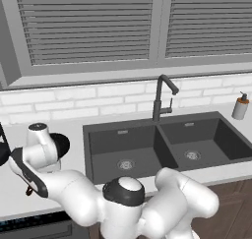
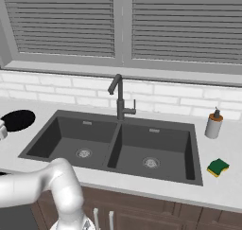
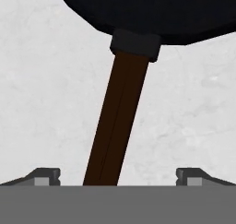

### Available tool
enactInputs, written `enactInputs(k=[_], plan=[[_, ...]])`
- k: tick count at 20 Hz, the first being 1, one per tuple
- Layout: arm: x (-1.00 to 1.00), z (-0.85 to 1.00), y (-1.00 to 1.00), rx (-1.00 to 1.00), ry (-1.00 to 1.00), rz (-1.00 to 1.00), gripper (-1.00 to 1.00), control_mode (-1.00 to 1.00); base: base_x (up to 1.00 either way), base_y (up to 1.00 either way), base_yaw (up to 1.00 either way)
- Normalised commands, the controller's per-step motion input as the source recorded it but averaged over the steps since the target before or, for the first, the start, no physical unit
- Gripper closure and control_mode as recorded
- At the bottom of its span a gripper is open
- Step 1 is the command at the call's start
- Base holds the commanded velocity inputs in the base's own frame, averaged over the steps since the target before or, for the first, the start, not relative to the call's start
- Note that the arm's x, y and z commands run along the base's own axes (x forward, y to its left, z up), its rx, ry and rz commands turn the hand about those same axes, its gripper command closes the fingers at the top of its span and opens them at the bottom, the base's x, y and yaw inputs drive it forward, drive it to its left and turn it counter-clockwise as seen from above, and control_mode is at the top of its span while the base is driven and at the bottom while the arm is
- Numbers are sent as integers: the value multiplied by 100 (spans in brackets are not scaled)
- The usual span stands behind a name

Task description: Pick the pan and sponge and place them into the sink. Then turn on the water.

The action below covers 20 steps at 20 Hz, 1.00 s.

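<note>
Hovering wide open, gripper [image 3: 118,178] straddling the pan [image 3: 152,11] handle running from six up to twelve o'clock on the counter [image 3: 41,103] — rigid, head-heavy, probably best pinched near the bowl.

The pan [image 3: 152,11] lies on a pale speckled counter [image 3: 41,103], its black round body at the top. Its reddish-brown handle [image 3: 120,121] runs down from a dark collar, passing between the spread fingertips [image 3: 46,176] of the gripper [image 3: 118,177].
</note>
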Motion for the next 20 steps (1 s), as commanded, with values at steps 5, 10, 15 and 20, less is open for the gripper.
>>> enactInputs(k=[5,10,15,20], plan=[[0,-26,12,0,0,0,-100,-100,0,0,0],[0,-20,14,0,0,0,-100,-100,0,0,0],[0,-15,6,0,0,0,100,-100,0,0,0],[0,0,0,0,0,0,100,-100,0,0,0]])
